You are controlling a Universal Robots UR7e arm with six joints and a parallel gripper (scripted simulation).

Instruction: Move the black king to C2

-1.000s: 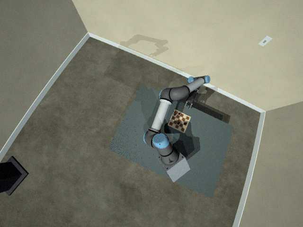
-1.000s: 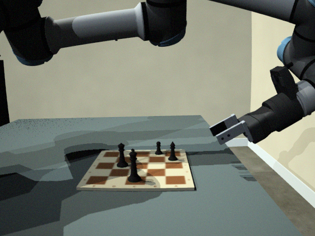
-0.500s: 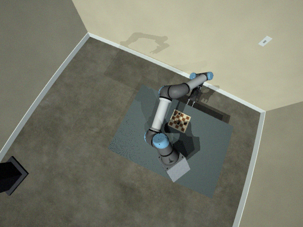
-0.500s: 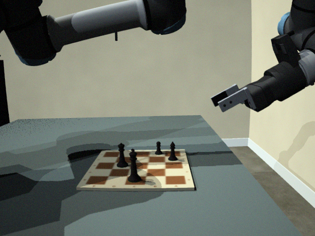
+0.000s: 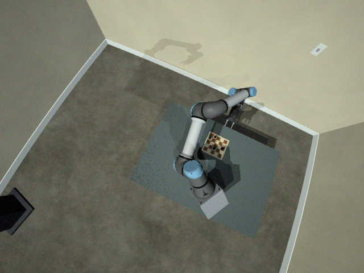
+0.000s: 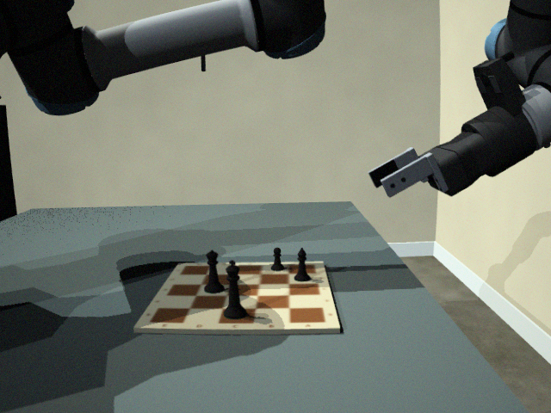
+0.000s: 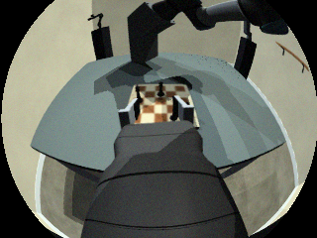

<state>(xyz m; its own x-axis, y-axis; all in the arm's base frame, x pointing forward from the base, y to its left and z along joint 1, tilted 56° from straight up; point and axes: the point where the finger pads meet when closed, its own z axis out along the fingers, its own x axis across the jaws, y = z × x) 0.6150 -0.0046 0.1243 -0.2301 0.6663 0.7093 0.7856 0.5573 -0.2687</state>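
The arm [image 5: 192, 137] [image 6: 187, 35] [image 7: 223, 14] reaches past the chessboard [image 5: 224, 142] [image 6: 240, 330] [image 7: 160, 107], its wrist beyond the table's edge. The open fingers [image 5: 232, 125] [image 6: 409, 175] tilt downward, above board height and apart from every piece. The black king [image 5: 222, 148] [image 6: 233, 295] stands upright on file C, in the exterior view's nearest row. The blue-grey surface [image 5: 258, 182] [image 6: 400, 364] [image 7: 74, 114] bears broad shadows; white skirting [image 5: 302, 190] [image 6: 503, 333] edges beige walls.

The fingers [image 5: 232, 125] [image 6: 408, 175] have risen, farther above the board [image 5: 220, 158] [image 6: 238, 330] [image 7: 194, 111].
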